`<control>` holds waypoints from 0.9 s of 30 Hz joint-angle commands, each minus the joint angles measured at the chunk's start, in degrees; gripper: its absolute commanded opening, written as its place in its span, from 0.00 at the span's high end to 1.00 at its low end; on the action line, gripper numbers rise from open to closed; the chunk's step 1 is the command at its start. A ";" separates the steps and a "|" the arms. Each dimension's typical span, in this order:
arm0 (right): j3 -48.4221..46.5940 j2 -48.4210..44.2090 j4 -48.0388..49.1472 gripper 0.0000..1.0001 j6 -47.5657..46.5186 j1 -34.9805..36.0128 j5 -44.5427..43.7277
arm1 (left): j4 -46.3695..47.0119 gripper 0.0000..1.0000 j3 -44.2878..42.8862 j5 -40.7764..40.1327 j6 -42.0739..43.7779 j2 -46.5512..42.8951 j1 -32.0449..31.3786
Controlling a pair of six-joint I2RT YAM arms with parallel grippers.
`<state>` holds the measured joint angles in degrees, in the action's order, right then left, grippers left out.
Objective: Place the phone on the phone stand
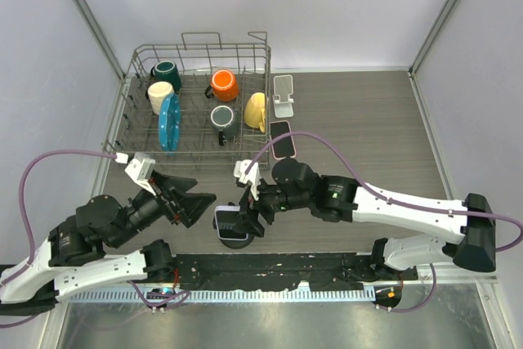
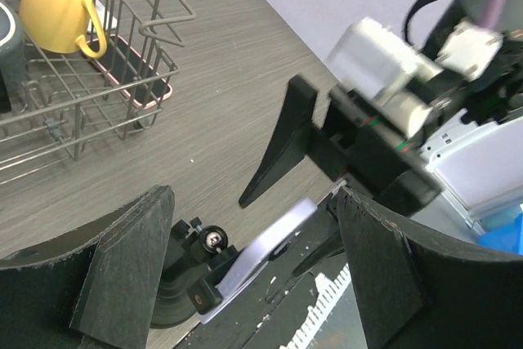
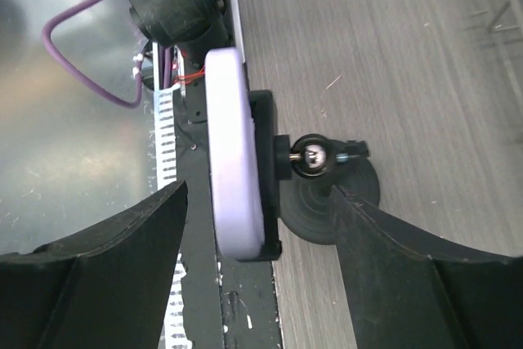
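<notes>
A phone in a lavender case (image 1: 228,219) stands on edge in the clamp of a black phone stand (image 1: 234,237) at the table's near edge. My right gripper (image 1: 248,212) is open, its jaws on either side of the phone and stand without touching them. The right wrist view shows the phone (image 3: 236,161) in the clamp (image 3: 266,171) between my open right gripper (image 3: 261,194). My left gripper (image 1: 201,199) is open and empty just left of the stand. Its wrist view, from my open left gripper (image 2: 253,202), shows the phone (image 2: 265,244) and stand (image 2: 184,284).
A second phone with a pink edge (image 1: 283,140) lies flat beside a wire dish rack (image 1: 136,61) holding several mugs. A white phone stand (image 1: 283,95) stands behind it. A black strip (image 1: 327,267) runs along the near table edge.
</notes>
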<state>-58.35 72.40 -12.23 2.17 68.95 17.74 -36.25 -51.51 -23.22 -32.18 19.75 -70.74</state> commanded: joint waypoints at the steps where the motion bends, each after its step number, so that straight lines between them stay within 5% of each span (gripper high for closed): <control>1: -3.53 -9.09 0.62 0.23 3.00 0.22 -5.51 | 1.71 0.16 -1.67 -2.26 1.77 2.57 0.25; 9: 3.49 -19.66 0.71 0.23 10.64 0.22 -7.69 | 5.30 0.15 -2.46 -1.56 4.40 6.53 0.25; 12: 7.71 -22.04 2.30 0.23 20.11 0.14 -27.57 | 6.63 0.11 -5.96 -4.89 3.27 8.89 0.25; 18: 13.25 -25.98 0.36 0.23 24.71 -0.04 -54.42 | 3.12 0.11 -19.58 -11.75 8.62 25.31 0.51; 23: 14.14 -26.87 -2.79 0.22 28.14 -2.58 -65.11 | -0.40 0.11 -31.70 -4.49 11.36 39.02 12.00; 27: 10.37 -21.44 -4.56 0.22 28.33 -15.92 -52.32 | 0.39 0.12 -35.24 8.17 9.95 44.84 25.72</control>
<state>-43.48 47.03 -16.14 27.62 63.46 -36.97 -35.05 -82.76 -24.77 -23.05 61.12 -54.30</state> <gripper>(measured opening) 0.778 0.890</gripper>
